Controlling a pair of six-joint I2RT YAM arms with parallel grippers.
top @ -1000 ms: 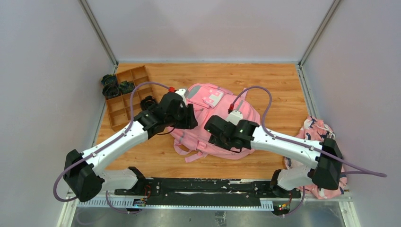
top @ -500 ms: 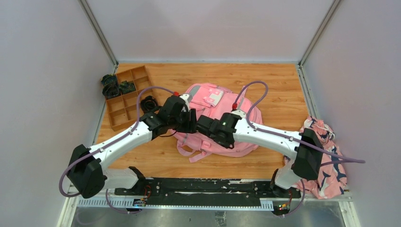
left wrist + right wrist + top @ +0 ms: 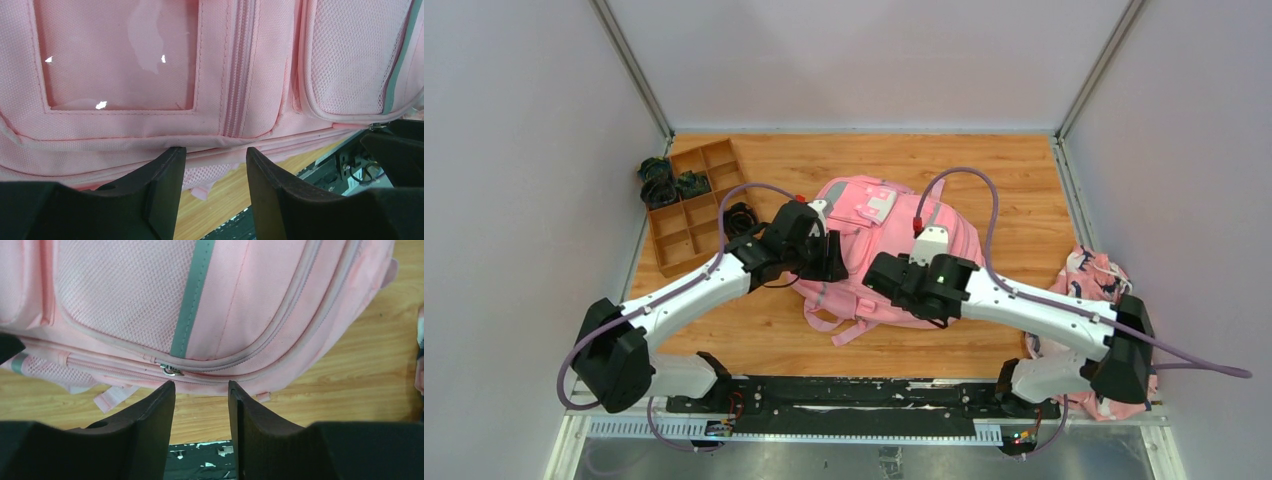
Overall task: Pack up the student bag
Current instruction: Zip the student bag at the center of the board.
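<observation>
Right tool (image 3: 201,388) retreated to near edge of student bag (image 3: 951,236); it and left tool (image 3: 214,152) gape empty.

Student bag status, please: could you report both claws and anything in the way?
Left claw open at edge of student bag. Right claw open, facing zipper pull. Bag zipped, flat. Nothing blocking.

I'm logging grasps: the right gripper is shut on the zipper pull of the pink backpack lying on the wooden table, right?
No: the right wrist view shows the right gripper open, the zipper pull lying ungripped beyond its fingertips. The pink backpack does lie on the wooden table.
</observation>
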